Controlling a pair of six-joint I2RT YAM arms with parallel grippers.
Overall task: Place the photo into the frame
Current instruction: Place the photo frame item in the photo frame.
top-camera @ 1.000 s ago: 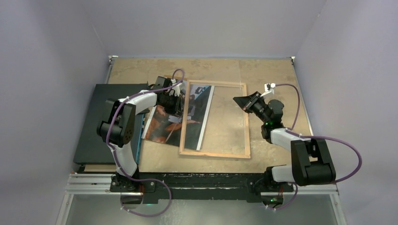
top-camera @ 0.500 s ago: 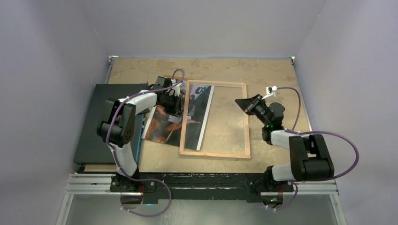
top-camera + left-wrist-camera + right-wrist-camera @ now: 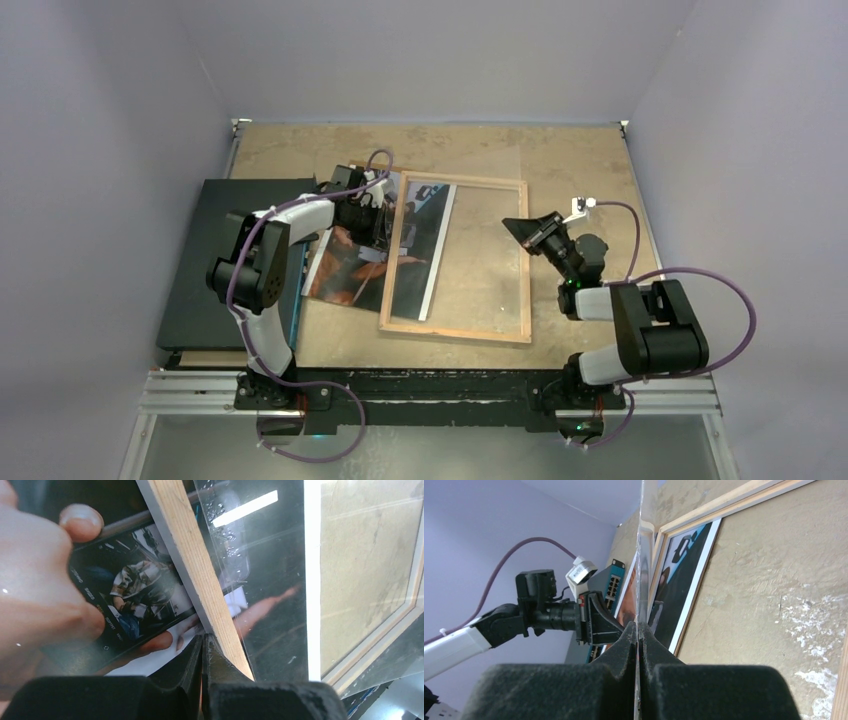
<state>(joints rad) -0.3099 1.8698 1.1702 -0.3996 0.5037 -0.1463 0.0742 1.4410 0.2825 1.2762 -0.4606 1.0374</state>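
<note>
Frame point(image 3: 455, 332) rail is touched by the closed left hand point(image 3: 202, 639); the clear pane point(image 3: 260, 580) is pinched edge-on by the right hand point(image 3: 639, 626).

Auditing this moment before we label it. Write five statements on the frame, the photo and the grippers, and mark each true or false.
1. The frame lies wood side up. True.
2. The photo sits wholly inside the frame. False: part sticks out past the frame's left rail.
3. The left gripper and the right gripper are both shut. True.
4. The right gripper hangs over the dark board. False: it is at the frame's right rail; the dark board lies far left.
5. The right gripper pinches the clear pane, seen edge-on. True.
</note>
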